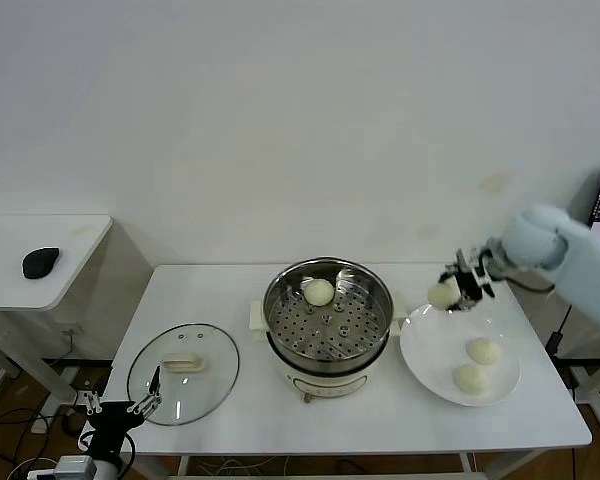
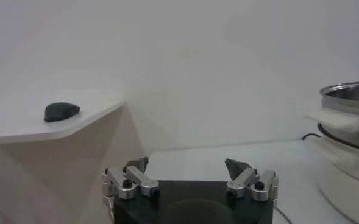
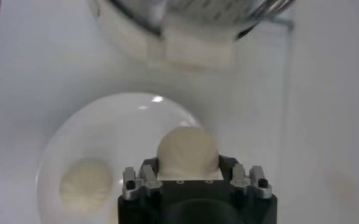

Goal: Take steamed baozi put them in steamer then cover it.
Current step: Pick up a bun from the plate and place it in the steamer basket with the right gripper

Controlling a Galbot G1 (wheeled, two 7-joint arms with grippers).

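Head view shows the right gripper (image 1: 452, 291) hanging over the right half of the tabletop, between the steamer (image 1: 327, 322) and the far rim of the white plate (image 1: 420, 350), its fingers pinching one baozi (image 1: 443, 295) clear of the surface. Right wrist view confirms the hold: the bun (image 3: 188, 152) sits rounded between the two finger mounts, above the plate (image 3: 57, 152) where another bun (image 3: 86, 178) lies.

Two buns (image 1: 483, 351) remain on the plate near the table's right edge, touching or nearly so; a fourth (image 1: 319, 292) already rests on the perforated tray at the steamer's far side. The glass cover (image 1: 183, 372) lies flat near the front-left corner, handle up.

The left gripper (image 2: 190, 173) waits raised at the front-left corner, just off the table's front edge beside the cover, fingers spread and holding nothing.

The buns are probably light, soft and slightly yielding, with a smooth skin that could dent or tear under a hard squeeze. A gentle pinch across the widest part of the sides seems the best hold, as here. The cover looks heavier, rigid and breakable; its flat central handle (image 1: 183, 363) is the obvious place to take it.
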